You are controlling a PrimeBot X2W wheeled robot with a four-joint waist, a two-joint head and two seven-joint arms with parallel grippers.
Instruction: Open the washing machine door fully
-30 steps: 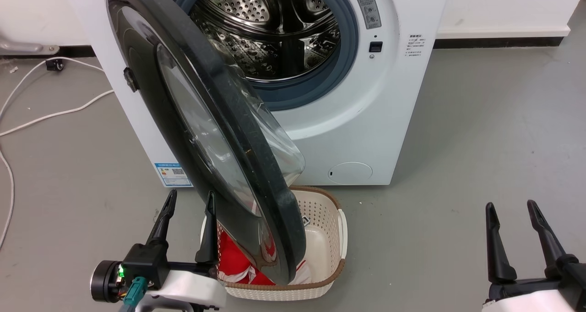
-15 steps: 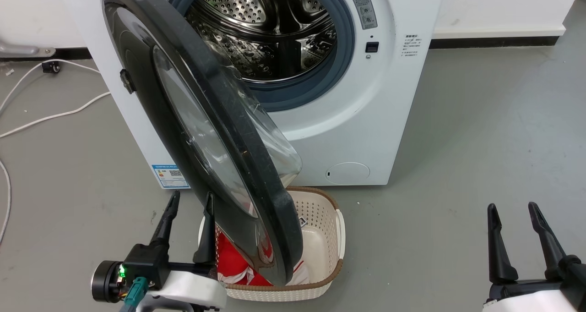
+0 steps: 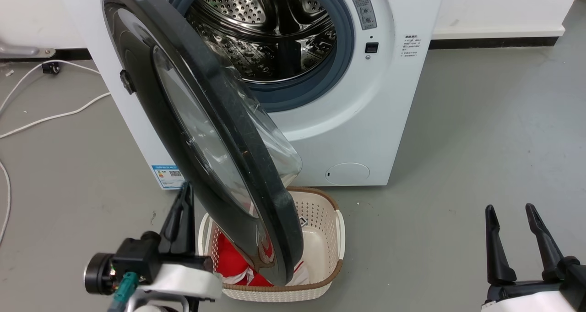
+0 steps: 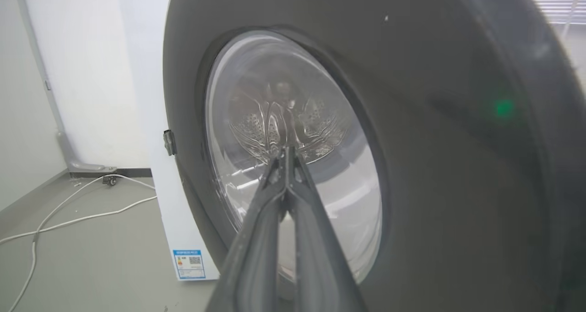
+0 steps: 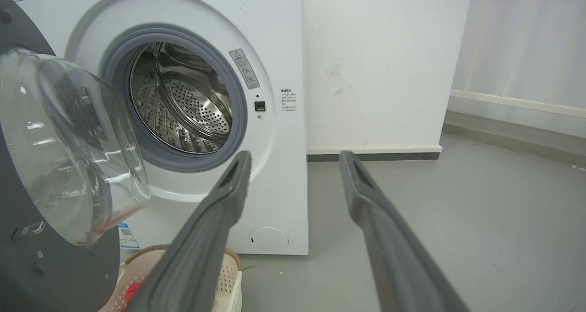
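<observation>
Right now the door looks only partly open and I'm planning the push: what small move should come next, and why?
Probably draw the left gripper leftward, clear of the washing machine door: shut, it points at the door's outer face, the side toward which the door must swing.

White washing machine (image 3: 348, 119), glossy black washing machine door (image 3: 142, 73) with clear glass centre, silver drum (image 3: 256, 23) dotted with holes, blue-grey gasket (image 3: 343, 41), blue label (image 3: 168, 176). Cream basket (image 3: 327, 238), hole-patterned, brown rim; red-and-white cloth (image 3: 233, 261). Grey floor (image 3: 480, 142), white cables (image 3: 46, 117).
</observation>
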